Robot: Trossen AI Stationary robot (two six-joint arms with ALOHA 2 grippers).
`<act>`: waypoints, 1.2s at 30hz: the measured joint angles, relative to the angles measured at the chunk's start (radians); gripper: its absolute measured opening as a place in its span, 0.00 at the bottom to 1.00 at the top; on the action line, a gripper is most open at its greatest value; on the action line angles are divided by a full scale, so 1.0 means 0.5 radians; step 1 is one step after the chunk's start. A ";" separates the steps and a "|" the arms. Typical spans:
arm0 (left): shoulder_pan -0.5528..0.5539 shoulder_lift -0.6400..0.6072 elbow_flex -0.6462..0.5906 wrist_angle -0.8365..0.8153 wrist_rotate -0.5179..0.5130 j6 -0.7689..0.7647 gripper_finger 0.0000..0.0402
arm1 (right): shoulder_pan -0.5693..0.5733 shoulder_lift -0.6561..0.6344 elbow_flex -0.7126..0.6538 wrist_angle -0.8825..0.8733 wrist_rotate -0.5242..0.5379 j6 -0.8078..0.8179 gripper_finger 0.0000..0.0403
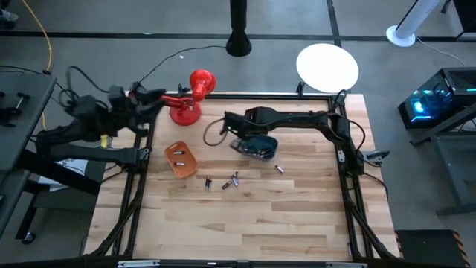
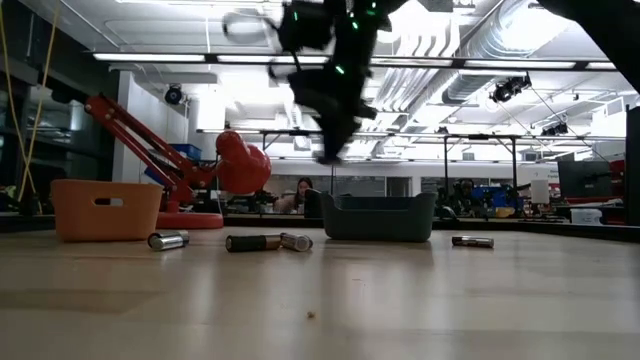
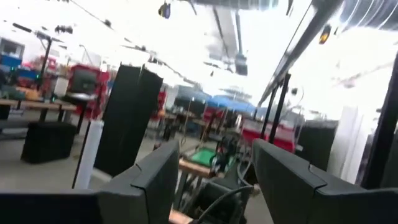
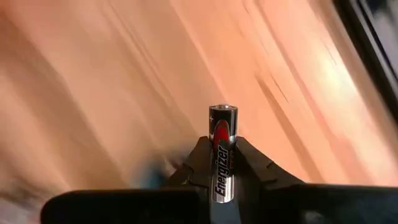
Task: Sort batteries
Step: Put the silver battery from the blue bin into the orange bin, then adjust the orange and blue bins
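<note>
While my right gripper (image 4: 222, 163) is up in the air with one battery (image 4: 222, 146) squeezed between its jaws, I worry most about a slip. The jaws pinch only the lower part of the battery, so it could tip or slide out if I move too fast. It sticks straight out past the fingertips, its long side runs the same way as the fingers, and its far end points away from the wrist toward the wooden surface (image 1: 245, 223).

From above, this gripper (image 1: 232, 120) hangs near the teal bin (image 1: 256, 147), close to the far edge of the surface. If I let go too soon, the battery could hit the rim, bounce, and roll off.

More batteries (image 1: 223, 182) lie flat near the middle of the surface, and one (image 1: 280, 169) lies just past the teal bin. Two rest in the orange bin (image 1: 181, 159).

My left gripper (image 3: 211, 180) waits off the far left corner with its jaws spread and holding nothing.
</note>
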State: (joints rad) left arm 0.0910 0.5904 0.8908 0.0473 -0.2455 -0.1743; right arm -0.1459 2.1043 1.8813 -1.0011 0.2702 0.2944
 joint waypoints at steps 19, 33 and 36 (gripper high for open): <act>0.000 -0.035 0.000 -0.222 0.014 -0.015 0.48 | 0.285 0.368 0.027 1.960 -0.740 0.680 0.05; -0.001 -0.012 0.000 -0.218 0.038 -0.069 0.48 | 0.211 0.430 0.024 2.196 -0.881 0.793 0.57; -0.001 -0.012 0.000 -0.221 0.038 -0.070 0.48 | 0.142 0.357 0.024 1.981 -1.119 0.691 0.59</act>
State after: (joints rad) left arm 0.0906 0.5842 0.8909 -0.0632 -0.2264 -0.2092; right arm -0.0750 2.2830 1.8935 -0.0105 -0.2893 0.6399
